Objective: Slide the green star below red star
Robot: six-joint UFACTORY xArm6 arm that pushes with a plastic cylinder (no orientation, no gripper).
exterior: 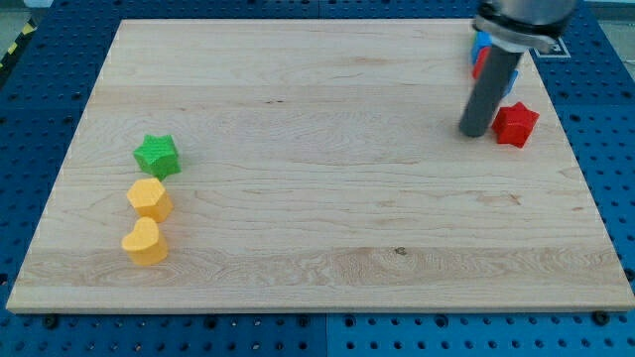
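Note:
The green star (157, 156) lies near the board's left edge, at mid height. The red star (516, 124) lies far across the board near the right edge, upper part. My tip (474, 133) rests on the board just left of the red star, close to it but apart. The rod rises from there to the view's top right. The green star is far to the left of my tip.
A yellow hexagon block (149, 198) sits just below the green star, and a yellow heart block (145, 243) below that. A blue block (480, 46) and a red block (477, 67) show partly behind the rod at top right. The wooden board (327, 228) lies on a blue pegboard table.

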